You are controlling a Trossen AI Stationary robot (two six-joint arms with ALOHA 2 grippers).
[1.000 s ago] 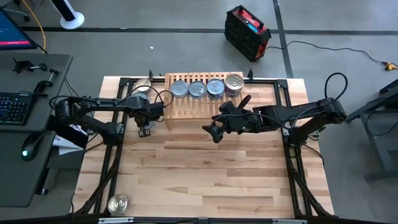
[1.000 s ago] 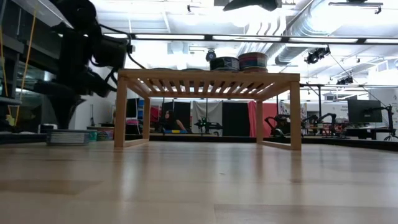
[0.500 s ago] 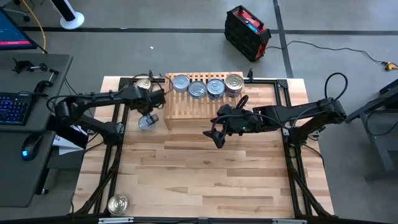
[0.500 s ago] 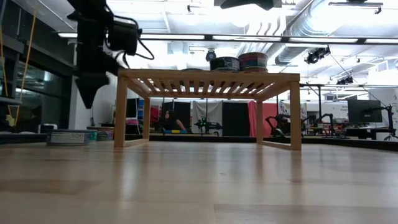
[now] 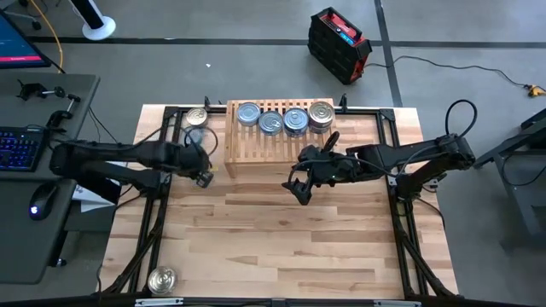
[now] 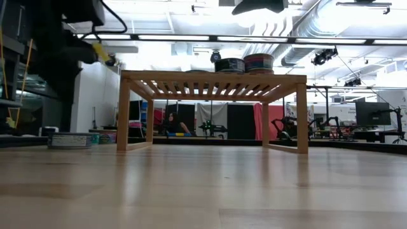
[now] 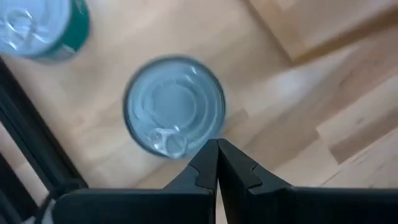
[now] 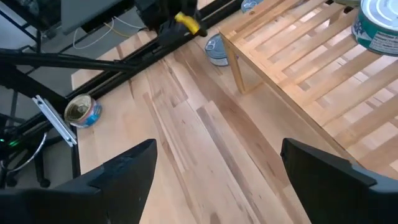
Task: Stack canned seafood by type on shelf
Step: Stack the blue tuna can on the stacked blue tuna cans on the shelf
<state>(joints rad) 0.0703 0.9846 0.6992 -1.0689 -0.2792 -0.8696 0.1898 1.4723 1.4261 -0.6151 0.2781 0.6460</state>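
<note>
Four tins (image 5: 282, 119) seen ranged along far edge of shelf (image 5: 256, 147). Left gripper (image 7: 217, 163) clenched, empty, above silver-lidded tin (image 7: 175, 106) beside shelf. Right gripper (image 5: 297, 181) spread wide, empty, before shelf. Left to shelve: gold-lidded tin (image 5: 197, 116), silver-lidded tin beside shelf, corner tin (image 5: 160, 280). Task judged partway.

Grey floor (image 5: 256, 60), red-black case (image 5: 339, 34), desk with keyboard (image 5: 19, 147), bright ceiling strip lights (image 6: 191, 38)

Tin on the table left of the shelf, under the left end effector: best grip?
Come straight down on the tin and pinch its round side wall across the diameter: it lies flat, lid up. The left end effector is shut above it; open first.
</note>
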